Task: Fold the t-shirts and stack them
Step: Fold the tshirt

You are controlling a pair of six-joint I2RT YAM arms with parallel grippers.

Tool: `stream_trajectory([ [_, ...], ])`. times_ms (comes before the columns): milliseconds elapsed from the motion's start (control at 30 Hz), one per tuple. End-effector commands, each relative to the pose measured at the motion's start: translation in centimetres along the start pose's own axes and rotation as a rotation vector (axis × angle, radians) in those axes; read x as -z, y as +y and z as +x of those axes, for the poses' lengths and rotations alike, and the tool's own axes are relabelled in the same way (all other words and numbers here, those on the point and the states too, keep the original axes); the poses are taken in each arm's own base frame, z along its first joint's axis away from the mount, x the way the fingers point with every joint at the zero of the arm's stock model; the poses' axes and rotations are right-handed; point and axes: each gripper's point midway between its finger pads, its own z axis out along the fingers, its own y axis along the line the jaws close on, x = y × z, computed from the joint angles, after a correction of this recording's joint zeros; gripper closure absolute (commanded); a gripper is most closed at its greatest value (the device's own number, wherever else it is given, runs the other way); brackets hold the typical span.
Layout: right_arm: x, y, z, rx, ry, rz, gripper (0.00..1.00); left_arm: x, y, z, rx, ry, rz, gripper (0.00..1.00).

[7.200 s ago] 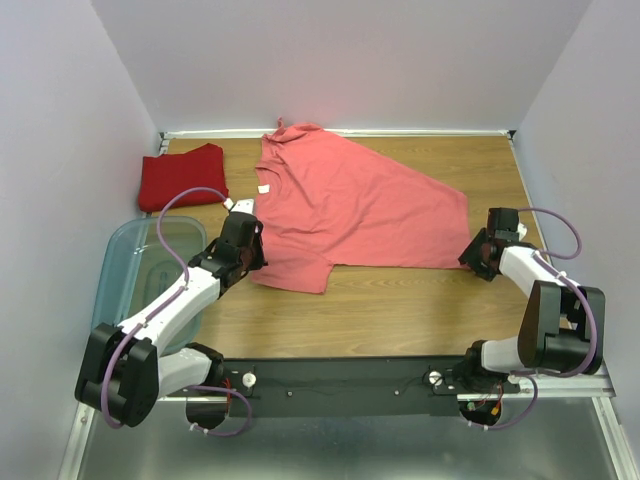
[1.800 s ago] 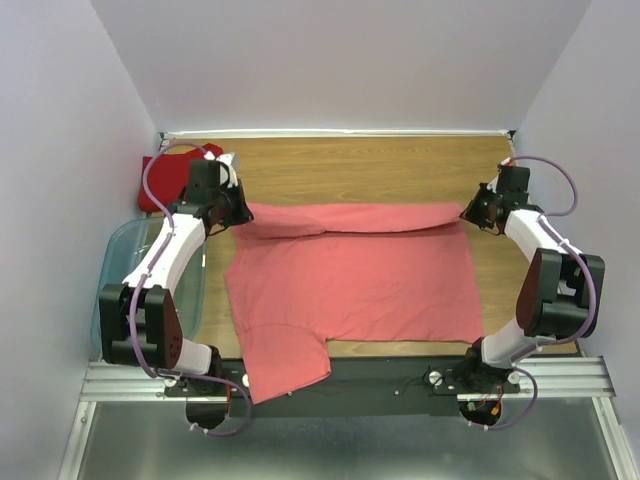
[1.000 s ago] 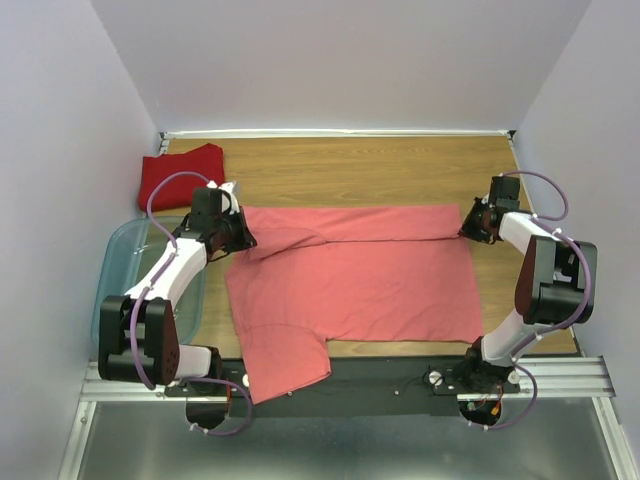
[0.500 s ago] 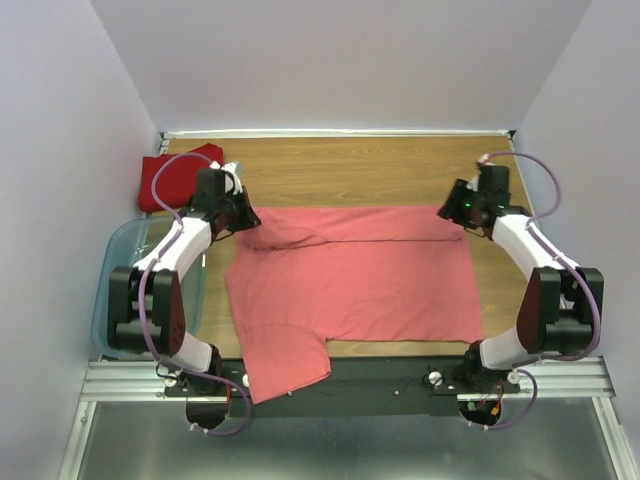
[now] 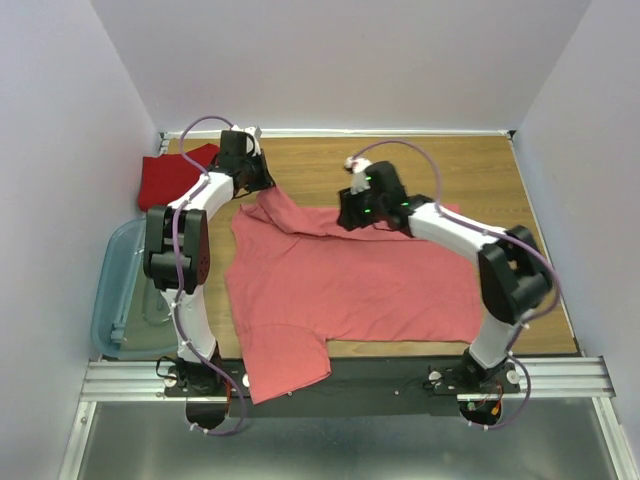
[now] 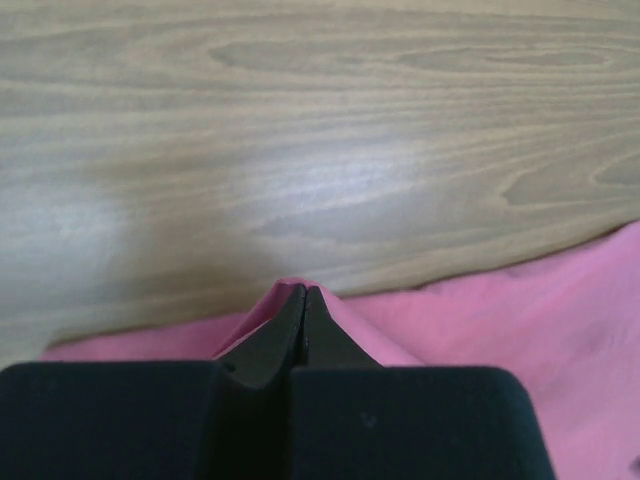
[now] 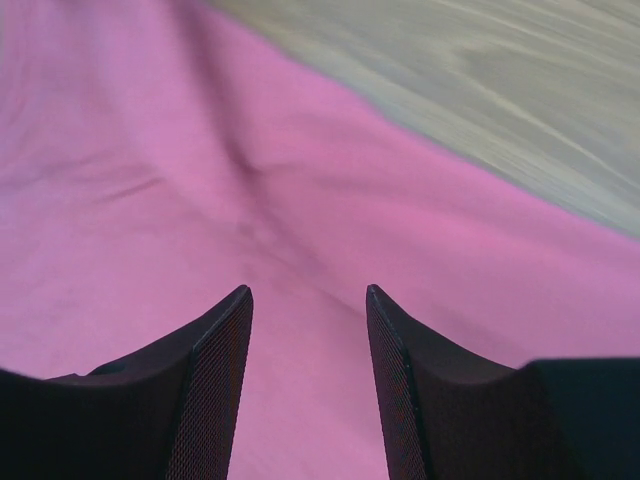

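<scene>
Shirts sit in two places on the table (image 5: 430, 165). The salmon-pink t-shirt (image 5: 350, 285) lies spread across the middle, mostly flat. Its near-left flap hangs past the table's near edge onto the black rail (image 5: 380, 385). Its far-left corner is drawn up into a peak that points toward the back wall.

The deep red t-shirt (image 5: 170, 178) lies bunched in the far-left corner, apart from the pink one.

Your left gripper (image 6: 303, 292) has that far-left peak. In the left wrist view the two fingers are pressed together with a thin ridge of pink cloth pinched between the tips and bare wood beyond it.

Your right gripper (image 7: 308, 292) hangs over the far edge of the pink shirt, near its middle, with the arm reaching in from the right across the cloth. Its fingers stand apart with only wrinkled pink fabric showing in the gap, and they grip nothing. The tips do not touch the cloth.

The clear bluish bin (image 5: 115, 275) sits at the table's left side, next to the left arm.
</scene>
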Motion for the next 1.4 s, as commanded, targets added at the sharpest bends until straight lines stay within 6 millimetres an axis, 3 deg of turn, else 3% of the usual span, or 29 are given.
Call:
stream_trajectory([
  [0,-3.4,6.0,-0.9,0.207,-0.012,-0.152,0.45,-2.3,0.2,-0.8,-0.03,-0.011,-0.029,1.0],
  [67,-4.9,7.5,-0.3,0.235,0.009,-0.181,0.46,-3.4,0.7,-0.6,-0.037,0.0,-0.046,1.0],
  [100,-5.2,8.9,-1.0,0.28,-0.011,-0.211,0.46,-4.0,1.1,-0.5,-0.04,0.004,-0.059,1.0],
  [267,-7.7,13.0,0.0,0.361,-0.007,-0.296,0.46,-5.2,1.5,0.3,-0.053,0.026,-0.077,1.0],
  [400,-9.7,14.4,0.0,0.392,-0.011,-0.318,0.46,-5.6,1.6,0.7,-0.059,0.037,-0.083,1.0],
  [433,-10.7,14.3,0.9,0.388,0.01,-0.322,0.47,-5.7,1.5,0.9,-0.06,0.042,-0.083,1.0],
  [467,-11.0,14.7,0.1,0.391,-0.006,-0.323,0.47,-5.7,1.7,0.9,-0.06,0.043,-0.087,1.0],
  [700,-13.1,13.3,1.5,0.392,0.025,-0.262,0.51,-5.6,1.5,0.9,-0.066,0.045,-0.086,1.0],
  [967,-13.0,10.8,0.8,0.431,0.006,-0.126,0.51,-5.6,1.3,1.0,-0.073,0.047,-0.086,1.0],
  [1367,-13.1,9.4,1.4,0.461,0.021,-0.064,0.55,-5.6,1.3,0.9,-0.079,0.046,-0.084,1.0],
])
